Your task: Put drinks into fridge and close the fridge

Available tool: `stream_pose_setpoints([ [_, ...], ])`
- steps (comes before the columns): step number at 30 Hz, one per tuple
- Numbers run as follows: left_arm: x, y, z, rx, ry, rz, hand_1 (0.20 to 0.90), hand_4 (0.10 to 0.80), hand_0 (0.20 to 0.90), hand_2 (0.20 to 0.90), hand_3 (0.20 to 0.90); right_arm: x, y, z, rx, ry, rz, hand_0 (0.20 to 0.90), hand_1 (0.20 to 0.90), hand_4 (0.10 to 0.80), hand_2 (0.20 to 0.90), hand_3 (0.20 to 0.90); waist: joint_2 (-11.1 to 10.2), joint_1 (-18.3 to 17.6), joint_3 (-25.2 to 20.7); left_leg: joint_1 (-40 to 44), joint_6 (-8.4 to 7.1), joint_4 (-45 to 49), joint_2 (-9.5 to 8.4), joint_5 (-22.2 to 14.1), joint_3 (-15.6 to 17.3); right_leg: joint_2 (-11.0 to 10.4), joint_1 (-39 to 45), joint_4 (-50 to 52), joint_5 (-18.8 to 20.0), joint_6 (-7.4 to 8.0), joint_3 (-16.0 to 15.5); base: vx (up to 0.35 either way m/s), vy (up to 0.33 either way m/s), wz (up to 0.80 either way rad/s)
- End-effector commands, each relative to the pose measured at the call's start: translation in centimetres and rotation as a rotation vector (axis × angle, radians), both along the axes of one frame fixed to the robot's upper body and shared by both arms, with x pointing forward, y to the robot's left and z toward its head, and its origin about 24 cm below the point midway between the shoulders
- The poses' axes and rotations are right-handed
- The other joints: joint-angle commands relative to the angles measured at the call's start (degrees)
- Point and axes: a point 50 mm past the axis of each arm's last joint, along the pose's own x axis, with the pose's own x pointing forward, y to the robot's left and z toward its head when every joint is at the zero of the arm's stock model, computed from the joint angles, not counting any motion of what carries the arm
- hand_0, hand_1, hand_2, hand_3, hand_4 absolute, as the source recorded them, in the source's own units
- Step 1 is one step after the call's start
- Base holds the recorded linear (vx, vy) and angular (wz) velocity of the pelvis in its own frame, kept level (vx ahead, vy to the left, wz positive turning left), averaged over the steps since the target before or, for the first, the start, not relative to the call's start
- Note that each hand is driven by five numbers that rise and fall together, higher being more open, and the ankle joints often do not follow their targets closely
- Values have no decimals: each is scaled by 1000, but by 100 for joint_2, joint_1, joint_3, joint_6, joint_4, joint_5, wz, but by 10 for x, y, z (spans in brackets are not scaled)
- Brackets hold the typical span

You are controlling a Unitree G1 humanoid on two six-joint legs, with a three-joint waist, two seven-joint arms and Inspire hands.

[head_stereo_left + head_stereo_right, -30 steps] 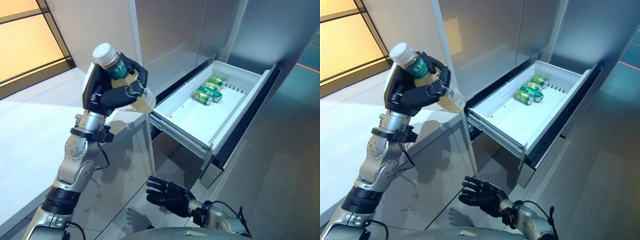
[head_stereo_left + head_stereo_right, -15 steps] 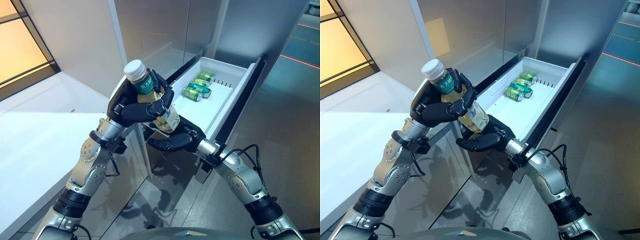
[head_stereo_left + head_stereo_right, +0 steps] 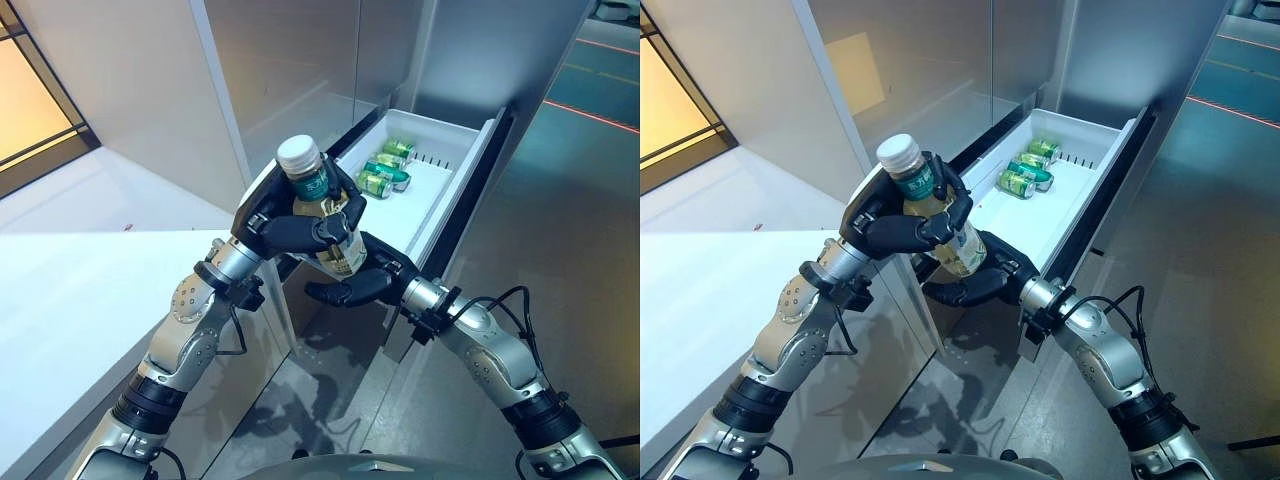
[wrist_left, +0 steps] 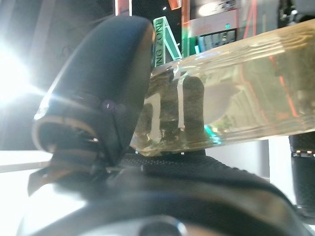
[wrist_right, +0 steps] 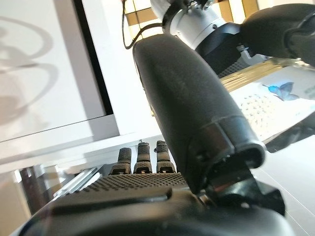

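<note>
My left hand [image 3: 283, 226] is shut on a bottle [image 3: 322, 203] with a white cap, a green label and pale yellow drink. It holds it tilted in the air at the near corner of the open white fridge drawer [image 3: 458, 186]. The bottle shows past the thumb in the left wrist view [image 4: 236, 93]. My right hand [image 3: 356, 288] is open just under the bottle's base, fingers straight. The right wrist view shows its thumb [image 5: 192, 108] beside the bottle [image 5: 275, 103]. Green cans [image 3: 384, 170] lie at the drawer's far end.
The drawer sticks out from a steel-fronted fridge [image 3: 290, 70]. A white counter [image 3: 80, 270] lies to the left. Grey floor [image 3: 560, 230] runs to the right of the drawer.
The camera has shifted. My left hand carried the bottle right and down to the drawer's near corner. My right hand rose from low down to just under the bottle.
</note>
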Motion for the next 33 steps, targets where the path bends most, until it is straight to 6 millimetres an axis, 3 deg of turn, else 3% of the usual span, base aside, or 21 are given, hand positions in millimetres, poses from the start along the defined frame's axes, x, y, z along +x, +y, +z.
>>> stream_pose_setpoints([
  [1, 9, -15, 63, -46, -303, -20, 300, 100, 300, 300, 200, 3, 22, 89, 172, -403, 95, 900, 900, 800, 900, 900, -94, -40, -389, 183, 91, 12, -152, -684, -71, 27, -163, 400, -290, 367, -37, 0, 0, 0],
  [13, 22, -14, 49, 55, -247, 16, 300, 100, 300, 300, 200, 11, 11, 101, 78, -466, 58, 900, 900, 800, 900, 900, -117, -78, -390, 154, 74, 21, -136, -668, -39, 65, -187, 408, -281, 349, -21, 0, 0, 0],
  [24, 21, -19, 47, -1, -217, -20, 300, 100, 300, 300, 200, 12, 14, 95, 69, -410, 70, 900, 900, 800, 900, 900, -128, -95, -390, 142, 76, 25, -128, -664, -33, 74, -197, 423, -297, 347, -24, 0, 0, 0],
  [25, 19, -19, 49, -28, -224, -30, 300, 100, 300, 300, 200, 12, 15, 93, 80, -389, 78, 427, 427, 248, 427, 348, -129, -94, -389, 144, 73, 24, -124, -660, -32, 72, -198, 427, -294, 346, -29, 0, 0, 0],
  [26, 18, -19, 50, -52, -234, -36, 300, 100, 300, 300, 200, 12, 17, 91, 91, -365, 84, 302, 302, 103, 302, 203, -131, -92, -390, 141, 70, 25, -125, -658, -34, 72, -197, 425, -292, 346, -30, 0, 0, 0],
  [33, 8, -34, 55, -143, -252, -152, 300, 100, 300, 300, 200, 13, 25, 82, 162, -288, 60, 300, 300, 100, 300, 200, -139, -90, -400, 135, 64, 10, -129, -651, -75, 61, -187, 399, -277, 354, -42, 0, 0, 0],
])
